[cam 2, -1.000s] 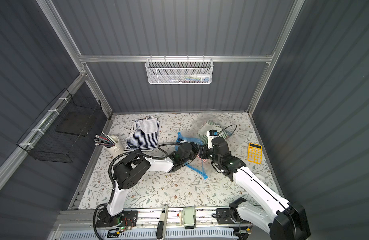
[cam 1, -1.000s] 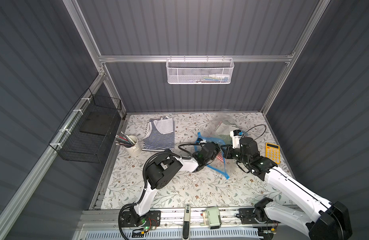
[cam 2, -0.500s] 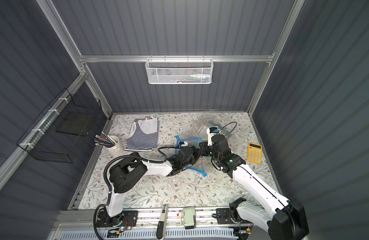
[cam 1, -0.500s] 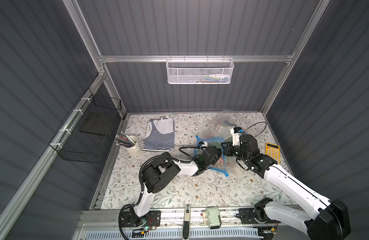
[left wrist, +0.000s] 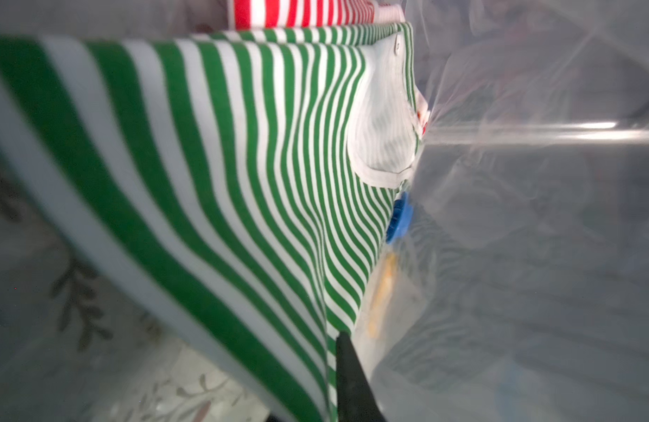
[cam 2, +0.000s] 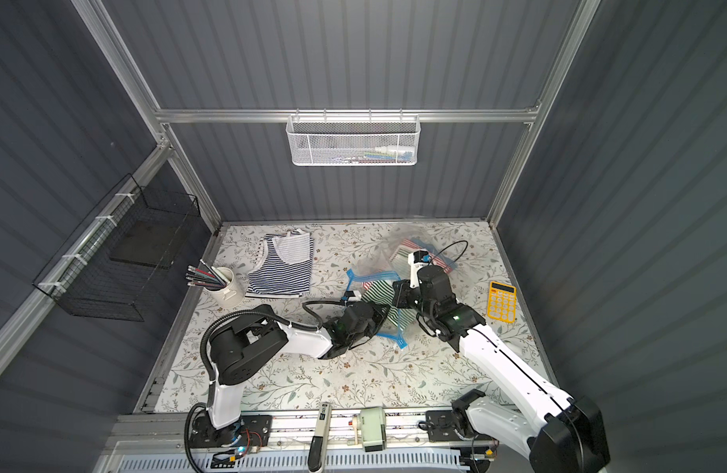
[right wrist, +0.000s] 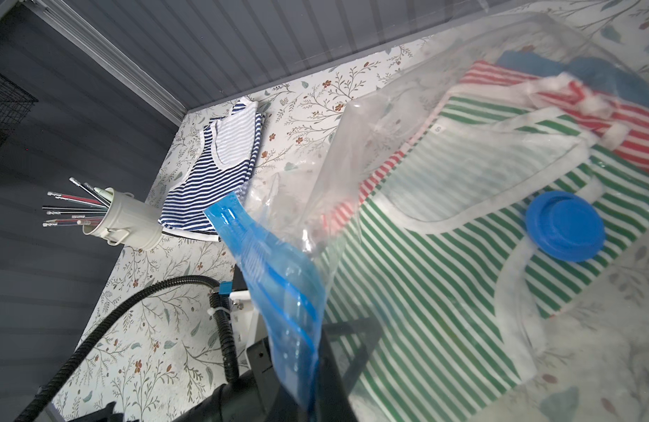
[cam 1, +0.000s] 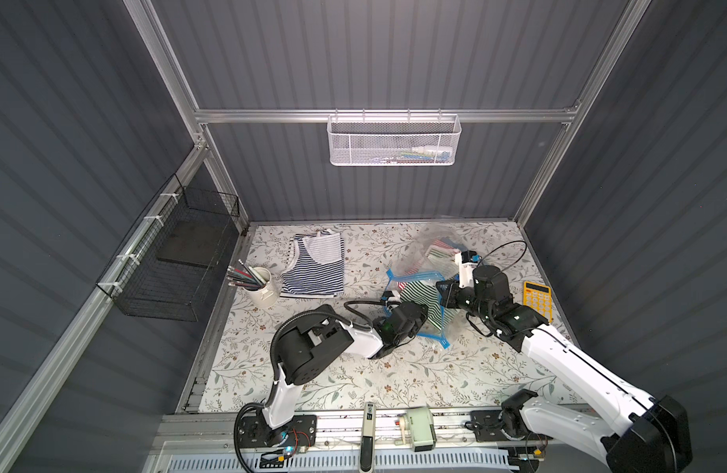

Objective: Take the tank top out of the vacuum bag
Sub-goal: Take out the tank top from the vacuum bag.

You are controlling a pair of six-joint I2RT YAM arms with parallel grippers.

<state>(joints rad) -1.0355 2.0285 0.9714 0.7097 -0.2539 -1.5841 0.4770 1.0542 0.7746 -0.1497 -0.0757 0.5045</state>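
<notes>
The vacuum bag (cam 1: 429, 252) lies crumpled at the table's right middle, its blue zip strip (right wrist: 275, 277) lifted and its round blue valve cap (right wrist: 566, 226) on top. A green-striped tank top (cam 1: 421, 291) fills the bag's mouth, seen through the plastic in the right wrist view as green stripes (right wrist: 425, 292). A red-striped garment (right wrist: 637, 139) lies under it. My right gripper (right wrist: 315, 394) is shut on the zip strip. My left gripper (cam 1: 420, 317) reaches into the mouth. One black finger (left wrist: 346, 380) presses against the green fabric (left wrist: 206, 164); the other is hidden.
A blue-striped tank top (cam 1: 314, 266) lies flat at the back left. A cream cup of pencils (cam 1: 263, 288) stands beside it. A yellow calculator (cam 1: 537, 301) sits by the right wall. A black wire basket (cam 1: 177, 254) and a white mesh basket (cam 1: 394, 139) hang on the walls.
My left gripper has drawn back toward the table's front, and the green-striped top has slid with it into the bag's mouth. My right gripper has kept hold of the zip strip, barely moving.
</notes>
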